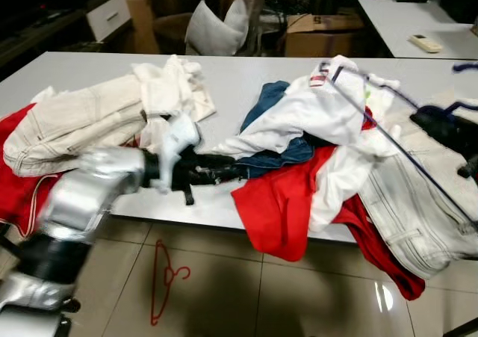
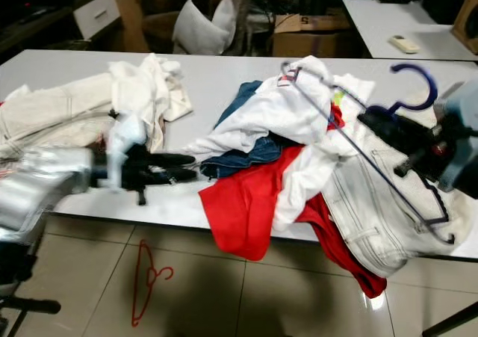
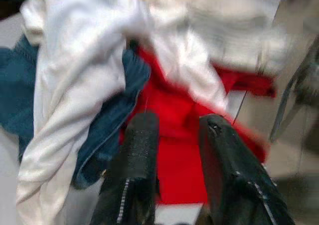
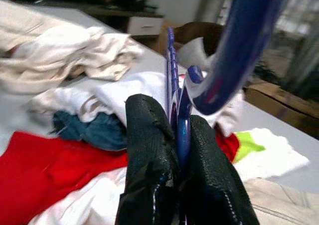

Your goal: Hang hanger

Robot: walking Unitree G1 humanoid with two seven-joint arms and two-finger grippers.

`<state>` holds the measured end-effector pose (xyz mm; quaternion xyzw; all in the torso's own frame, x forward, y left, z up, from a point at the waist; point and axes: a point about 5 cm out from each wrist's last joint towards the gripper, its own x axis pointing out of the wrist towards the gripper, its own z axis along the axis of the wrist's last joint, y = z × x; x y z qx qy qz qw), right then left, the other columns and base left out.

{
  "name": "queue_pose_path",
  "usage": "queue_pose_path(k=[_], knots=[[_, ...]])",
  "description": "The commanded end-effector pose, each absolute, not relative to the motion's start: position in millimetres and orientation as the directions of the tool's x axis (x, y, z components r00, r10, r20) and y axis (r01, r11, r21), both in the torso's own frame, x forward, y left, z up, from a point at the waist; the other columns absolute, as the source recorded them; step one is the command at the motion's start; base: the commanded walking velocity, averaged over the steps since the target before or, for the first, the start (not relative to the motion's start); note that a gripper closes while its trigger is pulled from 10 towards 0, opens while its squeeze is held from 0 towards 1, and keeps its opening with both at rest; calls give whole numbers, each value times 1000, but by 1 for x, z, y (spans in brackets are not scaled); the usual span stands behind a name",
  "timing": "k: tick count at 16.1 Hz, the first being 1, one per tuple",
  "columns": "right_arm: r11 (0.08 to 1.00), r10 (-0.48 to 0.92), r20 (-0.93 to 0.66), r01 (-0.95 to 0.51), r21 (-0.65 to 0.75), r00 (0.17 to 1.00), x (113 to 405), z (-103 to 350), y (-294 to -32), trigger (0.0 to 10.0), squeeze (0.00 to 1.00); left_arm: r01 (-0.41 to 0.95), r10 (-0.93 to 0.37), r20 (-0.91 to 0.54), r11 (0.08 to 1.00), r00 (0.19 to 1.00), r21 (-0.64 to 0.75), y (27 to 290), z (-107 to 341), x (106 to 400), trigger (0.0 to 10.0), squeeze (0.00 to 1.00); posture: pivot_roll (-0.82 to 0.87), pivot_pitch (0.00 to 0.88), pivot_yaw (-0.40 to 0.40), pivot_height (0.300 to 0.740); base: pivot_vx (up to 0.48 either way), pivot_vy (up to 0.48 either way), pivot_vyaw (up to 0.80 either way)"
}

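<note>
Two grippers: right gripper (image 4: 179, 160) clamps blue hanger (image 2: 358, 146); left gripper (image 3: 174, 150) gapes above clothes (image 1: 299, 150).

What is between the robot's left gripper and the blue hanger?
In the eye views, a heap of clothes: a white shirt, blue jeans and red cloth lie between the left gripper and the hanger.
</note>
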<state>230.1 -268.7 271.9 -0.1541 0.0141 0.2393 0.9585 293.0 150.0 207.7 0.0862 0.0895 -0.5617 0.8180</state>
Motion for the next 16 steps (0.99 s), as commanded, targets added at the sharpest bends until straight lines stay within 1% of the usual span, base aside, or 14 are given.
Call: queue_pose_path(k=[1, 3, 4, 5, 7, 8, 9, 10, 11, 12, 13, 14, 15, 16], knots=[[854, 436, -47, -429, -293, 899, 230, 282, -263, 10000, 0, 923, -907, -182, 385, 380, 12, 157, 227, 287, 10000, 1000, -224, 0, 85, 740, 0, 0, 0], [880, 394, -19, -383, -283, 919, 231, 283, -261, 10000, 0, 916, -912, -119, 399, 393, -35, 160, 236, 278, 10000, 1000, -213, 0, 75, 740, 0, 0, 0], [905, 342, 5, -327, -273, 940, 233, 282, -260, 10000, 0, 909, -911, -46, 412, 410, -58, 160, 247, 274, 10000, 1000, -208, 0, 71, 740, 0, 0, 0], [921, 306, 32, -287, -262, 951, 235, 283, -259, 10000, 0, 901, -903, -7, 430, 430, -53, 160, 253, 274, 10000, 1000, -204, 0, 67, 740, 0, 0, 0], [944, 240, 52, -221, -245, 969, 239, 283, -259, 10000, 0, 831, -826, 103, 557, 554, 0, 160, 265, 286, 10000, 1000, -202, 0, 65, 740, 0, 0, 0], [934, 232, 31, -214, -288, 972, 240, 280, -256, 10000, 0, 727, -723, 149, 686, 675, 32, 157, 268, 298, 10000, 1000, -202, 0, 63, 740, 0, 0, 0], [952, 226, 66, -205, -227, 972, 241, 278, -250, 10000, 0, 653, -658, 96, 753, 746, 84, 155, 257, 304, 10000, 1000, -207, 0, 69, 740, 0, 0, 0], [965, 218, 112, -196, -176, 970, 241, 277, -240, 10000, 0, 586, -597, 109, 802, 795, 115, 154, 251, 306, 10000, 831, -215, 0, 78, 740, 0, 0, 0], [979, 194, 192, -178, -97, 962, 240, 276, -227, 10000, 0, 504, -515, 143, 857, 845, 111, 156, 245, 306, 10000, 16, -217, 0, 82, 740, 0, 0, 0], [983, 181, 223, -172, -61, 958, 239, 276, -223, 10000, 0, 473, -483, 141, 875, 864, 103, 157, 242, 307, 10000, 16, -217, 0, 82, 740, 0, 0, 0], [989, 146, 232, -144, -24, 962, 239, 270, -213, 10000, 0, 451, -463, 126, 885, 877, 111, 157, 232, 305, 10000, 0, -217, 0, 82, 740, 0, 0, 0], [984, 163, 227, -174, 25, 960, 238, 263, -199, 10000, 0, 438, -446, 108, 894, 888, 96, 156, 221, 304, 10000, 0, -221, 0, 87, 740, 0, 277, 0], [987, 138, 218, -153, 51, 966, 239, 255, -190, 10000, 0, 418, -425, 77, 903, 902, 98, 154, 209, 302, 10000, 0, -223, 0, 87, 740, 0, 382, 0], [986, 144, 207, -157, 47, 968, 238, 249, -183, 10000, 0, 406, -413, 64, 909, 908, 97, 151, 202, 301, 10000, 0, -222, 0, 88, 740, 0, 401, 0]])
